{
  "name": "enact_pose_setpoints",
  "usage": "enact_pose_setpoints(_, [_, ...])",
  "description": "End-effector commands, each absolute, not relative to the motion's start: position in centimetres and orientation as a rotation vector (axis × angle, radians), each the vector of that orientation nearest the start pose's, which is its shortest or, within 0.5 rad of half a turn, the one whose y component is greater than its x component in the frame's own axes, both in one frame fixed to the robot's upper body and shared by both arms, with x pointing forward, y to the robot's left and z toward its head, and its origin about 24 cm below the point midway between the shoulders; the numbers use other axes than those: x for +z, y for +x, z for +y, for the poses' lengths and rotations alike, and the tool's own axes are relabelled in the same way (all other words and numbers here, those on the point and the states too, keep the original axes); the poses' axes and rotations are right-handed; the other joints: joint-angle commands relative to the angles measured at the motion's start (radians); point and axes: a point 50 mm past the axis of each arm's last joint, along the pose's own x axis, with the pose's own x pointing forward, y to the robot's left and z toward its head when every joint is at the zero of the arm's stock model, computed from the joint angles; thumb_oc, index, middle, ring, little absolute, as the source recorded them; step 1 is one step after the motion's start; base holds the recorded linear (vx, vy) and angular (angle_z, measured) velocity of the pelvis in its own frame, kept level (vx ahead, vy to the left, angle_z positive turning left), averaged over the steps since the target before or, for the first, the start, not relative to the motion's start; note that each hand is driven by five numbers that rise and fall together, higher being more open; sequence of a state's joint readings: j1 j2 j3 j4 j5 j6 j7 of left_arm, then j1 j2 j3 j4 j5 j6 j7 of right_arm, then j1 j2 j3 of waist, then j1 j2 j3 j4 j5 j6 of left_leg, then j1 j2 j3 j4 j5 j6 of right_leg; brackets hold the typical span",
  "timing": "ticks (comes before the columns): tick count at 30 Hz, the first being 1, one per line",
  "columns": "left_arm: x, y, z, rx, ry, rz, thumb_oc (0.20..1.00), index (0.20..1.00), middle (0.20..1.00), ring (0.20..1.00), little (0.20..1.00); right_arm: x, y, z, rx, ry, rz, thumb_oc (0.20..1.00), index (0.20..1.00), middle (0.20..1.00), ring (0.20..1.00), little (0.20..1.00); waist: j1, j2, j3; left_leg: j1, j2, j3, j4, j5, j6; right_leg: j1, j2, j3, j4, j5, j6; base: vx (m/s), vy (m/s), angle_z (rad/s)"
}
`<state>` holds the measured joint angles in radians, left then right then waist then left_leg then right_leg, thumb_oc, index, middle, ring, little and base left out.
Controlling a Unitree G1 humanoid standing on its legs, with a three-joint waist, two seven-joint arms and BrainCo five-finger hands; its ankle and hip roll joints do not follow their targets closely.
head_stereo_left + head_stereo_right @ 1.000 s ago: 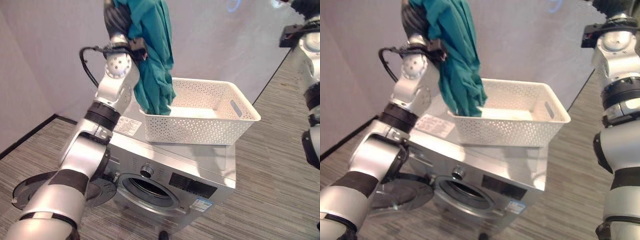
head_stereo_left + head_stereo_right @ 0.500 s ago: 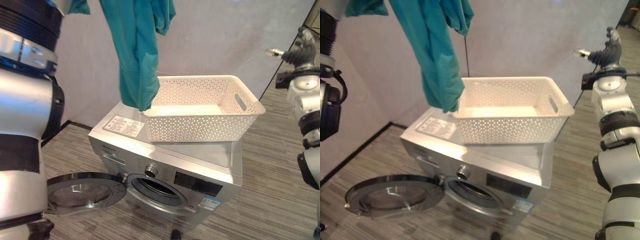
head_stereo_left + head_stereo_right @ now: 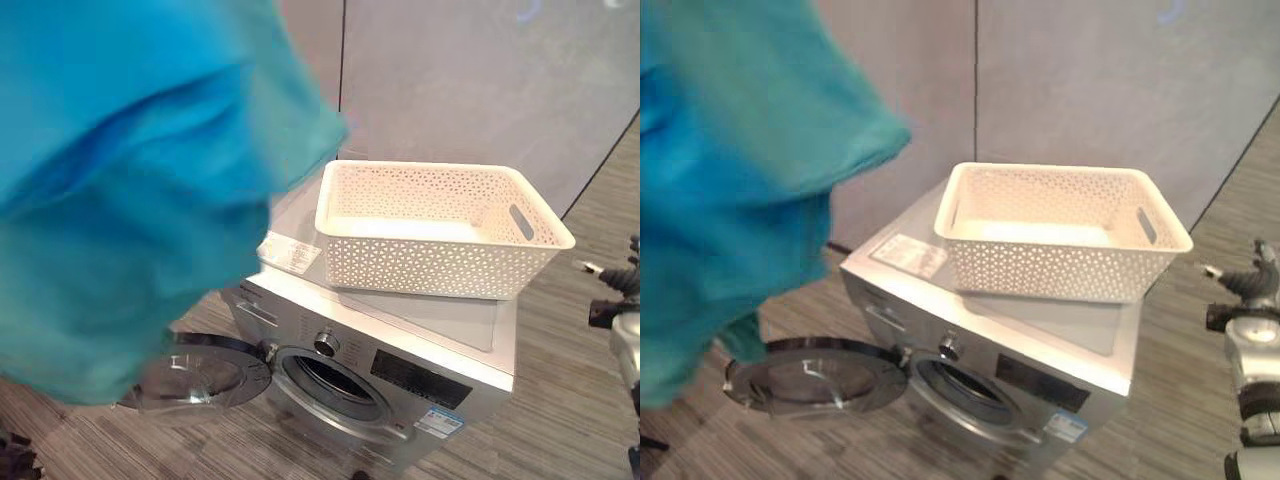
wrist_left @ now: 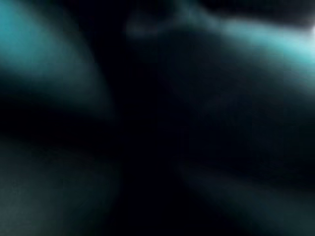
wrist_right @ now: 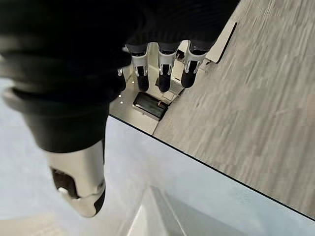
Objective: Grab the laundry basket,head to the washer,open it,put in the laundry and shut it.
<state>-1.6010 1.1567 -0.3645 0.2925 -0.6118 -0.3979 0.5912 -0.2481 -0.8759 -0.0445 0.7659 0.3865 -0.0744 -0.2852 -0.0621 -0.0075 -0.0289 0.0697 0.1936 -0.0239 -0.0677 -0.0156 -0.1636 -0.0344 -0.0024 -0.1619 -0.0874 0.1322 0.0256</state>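
A teal garment (image 3: 130,200) hangs very close before my eyes and covers the left side of both eye views; it hides my left hand, and teal cloth (image 4: 29,49) also lies over the left wrist view. The white perforated laundry basket (image 3: 440,260) stands on top of the silver washer (image 3: 400,360), with nothing showing inside it. The washer's round door (image 3: 200,372) is swung open to the left, and the drum opening (image 3: 335,385) is dark. My right hand (image 3: 1245,285) is low at the right edge, away from the washer, with straight fingers (image 5: 165,73) holding nothing.
Grey wall panels stand behind the washer. Striped grey floor lies in front of it and to its right. The open door takes up the floor space at the washer's left front.
The garment has come up out of the basket and swung close to the camera, covering the left arm. My right hand has dropped from the upper right to the lower right. The view has shifted.
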Motion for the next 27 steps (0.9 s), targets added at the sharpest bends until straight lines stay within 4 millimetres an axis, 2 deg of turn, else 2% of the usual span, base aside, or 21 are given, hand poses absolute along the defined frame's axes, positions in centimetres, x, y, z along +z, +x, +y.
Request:
enact_pose_setpoints(1, [50.6,19.8,25.4,0.543,0.102,-1.651,0.2,0.2,0.2,0.2,0.2,8.9,25.7,-40.8,-0.757,-0.421,0.139,1.0,1.0,1.0,1.0,1.0,0.031,-0.1,0.007,0.016,0.016,-0.073,0.138,-0.057,0.031,0.024,-0.098,0.086,0.0,-0.093,0.124,-0.17,0.13,0.06])
enact_pose_setpoints(3, [48.7,19.5,26.4,0.572,0.126,-1.664,0.2,0.2,0.2,0.2,0.2,7.6,24.7,-40.5,-0.767,-0.391,0.152,1.0,1.0,1.0,1.0,1.0,0.028,-0.117,0.02,0.013,0.004,-0.11,0.161,-0.11,0.042,0.014,-0.111,0.098,0.0,-0.078,0.13,-0.19,0.222,-0.14])
enact_pose_setpoints(4, [45.8,20.1,27.6,0.597,0.126,-1.623,0.2,0.2,0.2,0.2,0.2,6.2,23.7,-40.3,-0.768,-0.377,0.185,1.0,1.0,1.0,1.0,1.0,0.023,-0.118,0.025,0.015,-0.013,-0.095,0.186,-0.165,0.058,0.008,-0.133,0.104,0.0,-0.061,0.144,-0.11,0.243,-0.31])
enact_pose_setpoints(5, [45.3,20.0,27.9,0.607,0.123,-1.615,0.2,0.2,0.2,0.2,0.2,6.4,23.7,-40.4,-0.765,-0.389,0.185,1.0,1.0,1.0,1.0,1.0,0.024,-0.106,0.021,0.019,-0.012,-0.09,0.19,-0.173,0.06,0.011,-0.131,0.108,0.0,-0.065,0.146,-0.1,0.289,-0.33])
enact_pose_setpoints(6, [44.6,20.1,28.1,0.612,0.127,-1.602,0.2,0.2,0.2,0.2,0.2,6.0,23.4,-40.3,-0.768,-0.384,0.197,1.0,1.0,1.0,1.0,1.0,0.023,-0.113,0.027,0.023,-0.021,-0.084,0.195,-0.194,0.072,0.006,-0.142,0.113,0.0,-0.054,0.152,-0.06,0.212,-0.21])
enact_pose_setpoints(7, [43.5,20.4,28.5,0.624,0.126,-1.581,0.2,0.2,0.2,0.2,0.2,5.8,23.3,-40.3,-0.765,-0.386,0.204,1.0,1.0,1.0,1.0,1.0,0.028,-0.112,0.031,0.029,-0.038,-0.069,0.206,-0.212,0.086,0.001,-0.155,0.127,0.0,-0.041,0.161,-0.2,0.416,-0.33])
enact_pose_setpoints(8, [41.3,21.3,28.9,0.627,0.112,-1.517,0.2,0.2,0.2,0.2,0.2,4.9,23.0,-39.9,-0.767,-0.37,0.23,1.0,1.0,1.0,1.0,1.0,0.031,-0.12,0.049,0.037,-0.074,-0.042,0.218,-0.238,0.11,-0.021,-0.186,0.145,0.0,-0.009,0.182,-0.23,0.427,-0.51])
enact_pose_setpoints(9, [40.4,21.7,29.1,0.631,0.103,-1.488,0.2,0.2,0.2,0.2,0.2,4.9,23.0,-39.9,-0.77,-0.377,0.232,1.0,1.0,1.0,1.0,1.0,0.03,-0.123,0.057,0.036,-0.093,-0.03,0.228,-0.251,0.124,-0.032,-0.201,0.154,0.0,0.01,0.193,-0.19,0.329,-0.63])
enact_pose_setpoints(10, [40.2,21.7,29.2,0.633,0.102,-1.487,0.2,0.2,0.2,0.2,0.2,4.9,23.0,-40.0,-0.769,-0.38,0.232,1.0,1.0,1.0,1.0,1.0,0.032,-0.123,0.057,0.035,-0.097,-0.028,0.231,-0.253,0.126,-0.033,-0.204,0.158,0.0,0.012,0.195,-0.16,0.234,-0.52])
enact_pose_setpoints(12, [38.0,22.8,29.6,0.629,0.065,-1.41,0.2,0.2,0.2,0.2,0.2,4.6,23.2,-39.4,-0.762,-0.369,0.232,1.0,1.0,1.0,1.0,1.0,0.039,-0.133,0.09,0.019,-0.154,-0.021,0.263,-0.276,0.16,-0.059,-0.242,0.175,0.0,0.042,0.213,-0.21,0.295,-0.32])
enact_pose_setpoints(14, [36.3,24.1,29.6,0.608,0.05,-1.325,0.2,0.2,0.2,0.2,0.2,4.2,23.4,-38.8,-0.745,-0.371,0.24,1.0,1.0,1.0,1.0,1.0,0.043,-0.129,0.111,0.026,-0.188,-0.006,0.264,-0.291,0.19,-0.079,-0.27,0.174,0.001,0.05,0.219,-0.22,0.353,-0.32])
enact_pose_setpoints(15, [35.1,25.1,29.6,0.598,0.027,-1.264,0.2,0.2,0.2,0.2,0.2,4.0,23.6,-38.2,-0.729,-0.374,0.242,1.0,1.0,1.0,1.0,1.0,0.044,-0.123,0.135,0.029,-0.202,0.002,0.267,-0.286,0.202,-0.092,-0.284,0.155,0.01,0.06,0.209,-0.22,0.307,-0.2])
enact_pose_setpoints(16, [34.7,25.5,29.5,0.581,0.029,-1.239,0.2,0.2,0.2,0.2,0.2,3.9,23.8,-37.9,-0.72,-0.372,0.241,1.0,1.0,1.0,1.0,1.0,0.047,-0.115,0.151,0.033,-0.21,0.009,0.266,-0.286,0.215,-0.101,-0.296,0.131,0.024,0.057,0.205,-0.32,0.262,-0.21])
enact_pose_setpoints(17, [33.7,26.4,29.5,0.573,0.029,-1.177,0.2,0.2,0.2,0.2,0.2,3.4,24.0,-37.3,-0.707,-0.378,0.254,1.0,1.0,1.0,1.0,1.0,0.051,-0.099,0.18,0.038,-0.205,0.03,0.263,-0.276,0.22,-0.12,-0.308,0.087,0.06,0.058,0.196,-0.27,0.191,-0.3])
enact_pose_setpoints(19, [32.3,27.1,29.4,0.549,0.045,-1.108,0.2,0.2,0.2,0.2,0.2,3.0,24.2,-36.8,-0.691,-0.382,0.266,1.0,1.0,1.0,1.0,1.0,0.057,-0.073,0.208,0.031,-0.201,0.038,0.26,-0.259,0.23,-0.118,-0.329,0.017,0.124,0.036,0.181,-0.29,0.153,-0.53])
enact_pose_setpoints(20, [31.4,27.7,29.4,0.547,0.074,-1.058,0.2,0.2,0.2,0.2,0.2,2.4,24.1,-36.4,-0.686,-0.377,0.281,1.0,1.0,1.0,1.0,1.0,0.054,-0.065,0.215,0.023,-0.205,0.038,0.253,-0.242,0.238,-0.11,-0.34,0.002,0.172,0.023,0.167,-0.33,0.168,-0.7])
enact_pose_setpoints(21, [29.1,28.8,28.7,0.48,0.138,-0.944,0.2,0.2,0.2,0.2,0.2,1.8,24.1,-35.9,-0.67,-0.365,0.296,1.0,1.0,1.0,1.0,1.0,0.06,-0.047,0.21,0.007,-0.206,0.044,0.233,-0.222,0.25,-0.08,-0.336,-0.015,0.251,-0.015,0.149,-0.32,0.155,-0.82])
enact_pose_setpoints(22, [28.0,29.1,28.5,0.444,0.169,-0.891,0.2,0.2,0.2,0.2,0.2,1.6,24.1,-35.7,-0.66,-0.364,0.301,1.0,1.0,1.0,1.0,1.0,0.067,-0.041,0.202,-0.006,-0.209,0.05,0.223,-0.205,0.256,-0.075,-0.336,-0.025,0.297,-0.04,0.139,-0.27,0.163,-0.83])
enact_pose_setpoints(24, [25.5,29.1,28.0,0.376,0.242,-0.793,0.2,0.2,0.2,0.2,0.2,0.6,23.7,-35.1,-0.642,-0.352,0.331,1.0,1.0,1.0,1.0,1.0,0.088,-0.027,0.184,-0.026,-0.207,0.069,0.2,-0.189,0.268,-0.048,-0.336,-0.063,0.378,-0.107,0.122,-0.14,0.099,-0.73])
enact_pose_setpoints(27, [21.9,27.7,27.5,0.295,0.295,-0.678,0.2,0.2,0.2,0.2,0.2,-0.4,23.2,-34.2,-0.604,-0.348,0.355,1.0,1.0,1.0,1.0,1.0,0.12,-0.031,0.149,-0.039,-0.213,0.1,0.172,-0.176,0.273,0.012,-0.327,-0.101,0.401,-0.169,0.112,-0.05,0.013,-0.62])
